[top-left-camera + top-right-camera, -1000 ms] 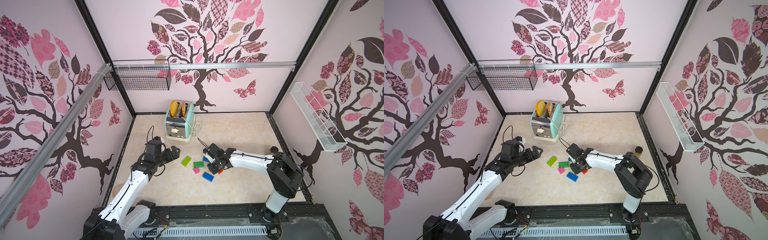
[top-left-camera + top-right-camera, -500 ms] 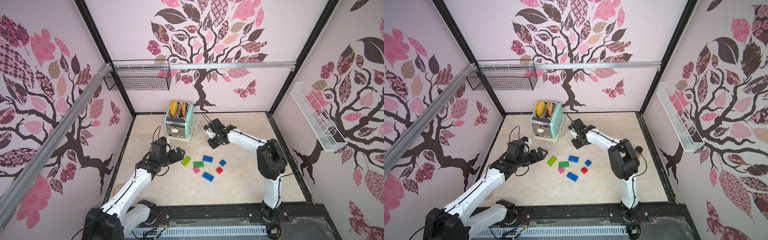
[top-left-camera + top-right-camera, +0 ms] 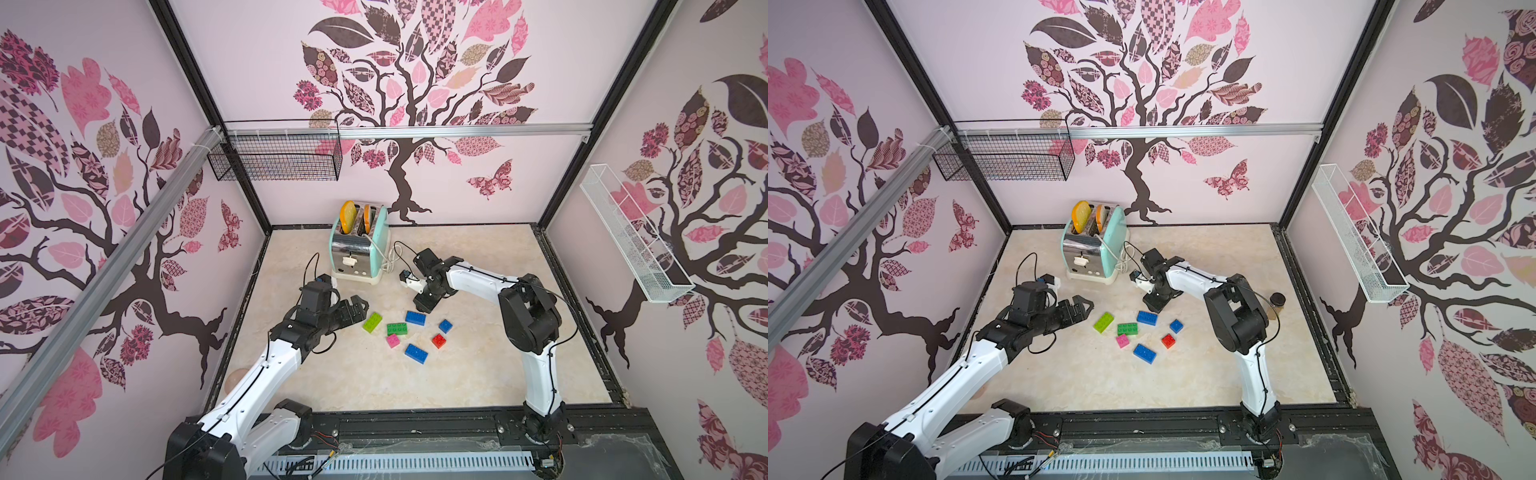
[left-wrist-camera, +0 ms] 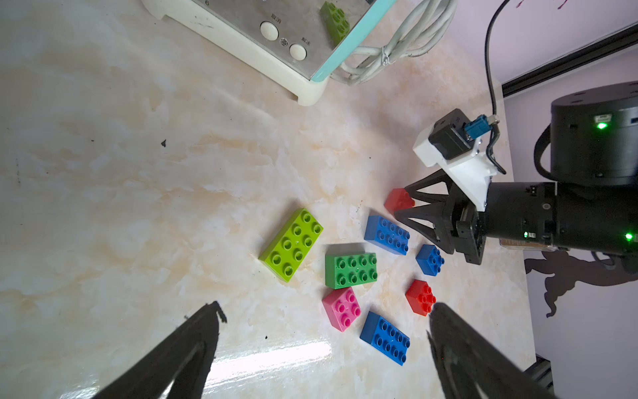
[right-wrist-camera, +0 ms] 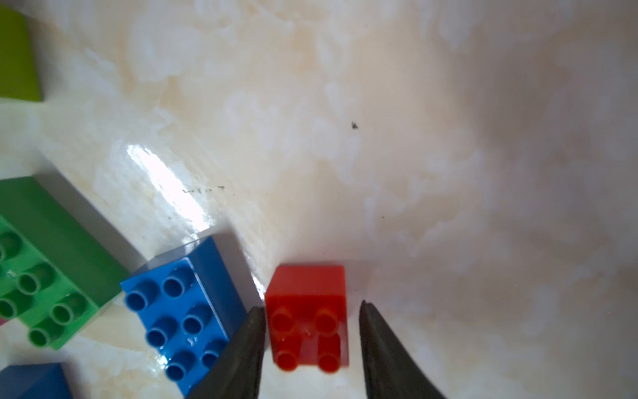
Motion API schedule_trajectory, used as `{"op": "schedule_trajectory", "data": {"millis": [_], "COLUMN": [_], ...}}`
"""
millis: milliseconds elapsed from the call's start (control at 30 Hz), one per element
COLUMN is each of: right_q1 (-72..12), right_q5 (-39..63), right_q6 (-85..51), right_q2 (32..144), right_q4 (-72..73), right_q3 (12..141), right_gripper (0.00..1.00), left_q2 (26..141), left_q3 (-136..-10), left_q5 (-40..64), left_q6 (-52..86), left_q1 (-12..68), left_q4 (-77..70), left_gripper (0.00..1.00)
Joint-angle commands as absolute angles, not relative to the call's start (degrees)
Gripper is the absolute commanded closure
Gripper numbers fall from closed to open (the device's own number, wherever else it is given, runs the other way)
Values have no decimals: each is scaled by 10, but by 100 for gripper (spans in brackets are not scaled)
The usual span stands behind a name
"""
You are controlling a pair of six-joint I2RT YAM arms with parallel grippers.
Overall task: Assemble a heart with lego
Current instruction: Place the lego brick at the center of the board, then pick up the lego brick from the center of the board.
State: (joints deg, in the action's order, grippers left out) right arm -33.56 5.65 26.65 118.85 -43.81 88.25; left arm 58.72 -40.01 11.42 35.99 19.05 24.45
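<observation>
Bricks: eight are lying on the table (image 3: 374, 386), in the middle of the frame in both top views. All are single and none are joined into a heart yet.
Long bricks: four. There is one lime brick (image 3: 372, 322), one dark green brick (image 3: 397, 329) and two blue ones, the upper blue long brick (image 3: 415, 318) and the lower blue long brick (image 3: 416, 353).
Small bricks: four. There is one pink brick (image 3: 393, 340) just beside the dark green brick, one small blue brick (image 3: 445, 326) and two red ones. These are the near red brick (image 3: 439, 340) and the far red brick (image 5: 306, 311), which the right gripper is hiding in the top views.
Right gripper (image 3: 423, 307): it is pointing down just above the upper blue long brick in the frame. Its jaws are standing apart on both sides of the far red brick. A thin gap is showing on one side, so they are not squeezing it.
Left gripper (image 3: 360, 306): it is hanging left of the lime brick, with its jaws spread wide and holding nothing.
Other things: one toaster (image 3: 359, 253) with two bread slices is sitting above the bricks in the frame. One black wire basket (image 3: 276, 158) and one white basket (image 3: 623, 232) are hanging on the walls.
Edges: the bricks are lying well away from the black rim (image 3: 457, 225) on every side.
Open room: bare table is showing below the bricks, toward the bottom of the frame, and in the upper right of the table.
</observation>
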Motion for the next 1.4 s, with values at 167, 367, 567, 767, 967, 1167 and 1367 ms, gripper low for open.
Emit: {"op": "schedule_trajectory", "data": {"millis": [167,367,567,767,967,1167,1367], "right_q1": [-341,-378,-404,-411,-411,-411,-411], "right_q5": [62,87,99,102,83,66,59], "right_q6": [265,290,306,310,319,313,308], "right_q2": [1084,1070,1102,1128,1153,1158,1152], "right_q4": [-390,-376,-390,-392,-404,-393,-392], "right_q3": [828,800,821,838,846,831,814], "right_gripper": [40,38,38,38,39,39,51], "left_q2": [597,599,579,570,570,568,571], "left_q3": [-415,-417,-416,-413,-413,-410,-408], "left_q5": [118,126,132,137,139,140,146], "left_q6": [354,353,352,348,349,349,349], "left_q1": [187,178,158,145,143,143,143], "left_q4": [234,233,246,253,252,251,245], "left_gripper": [3,3,3,3,3,3,3]}}
